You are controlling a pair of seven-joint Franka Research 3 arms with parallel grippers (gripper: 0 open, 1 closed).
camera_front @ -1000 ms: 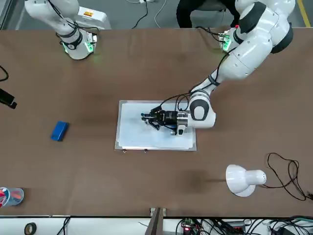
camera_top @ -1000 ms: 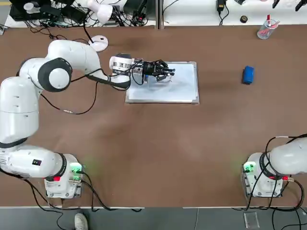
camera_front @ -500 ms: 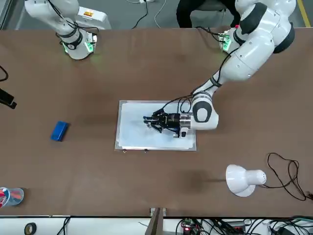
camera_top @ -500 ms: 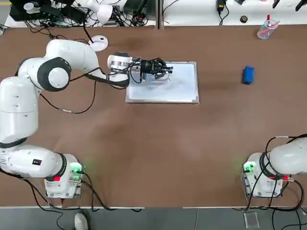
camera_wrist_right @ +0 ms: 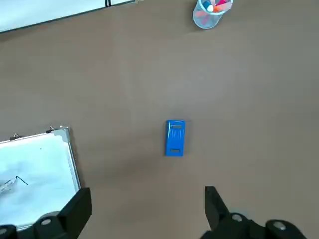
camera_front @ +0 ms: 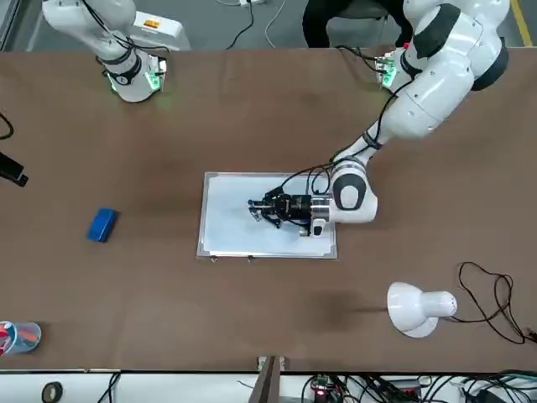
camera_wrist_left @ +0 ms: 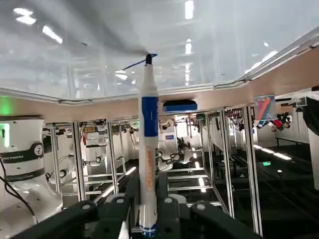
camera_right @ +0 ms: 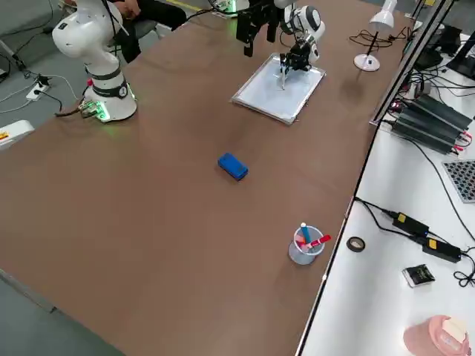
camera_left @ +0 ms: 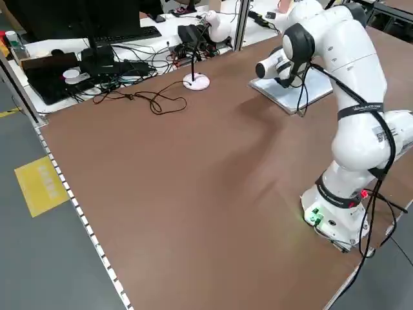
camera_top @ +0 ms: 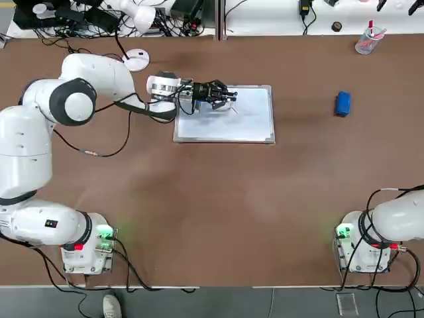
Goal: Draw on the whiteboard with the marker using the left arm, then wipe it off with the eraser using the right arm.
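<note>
Well, left gripper: fingers pinching the marker, held over the whiteboard, a little nearer its right edge than its left.
Marker: white barrel with a blue band, dark tip pointing at the board; I see the tip at a short blue line.
Whiteboard: flat on the tabletop, toward the far edge, about in the middle from side to side.
Right gripper: fingers spread with nothing between them, above the tabletop toward its right edge.
Eraser: blue block lying on the tabletop, between the whiteboard's right edge and the tabletop's right edge, apart from both.
Cup: clear, pens inside, near the tabletop's far edge, farther right than the eraser.
Lamp: white, near the far edge, left of the whiteboard.
Person: dark-clothed legs beyond the near edge; I make out a hand too.
</note>
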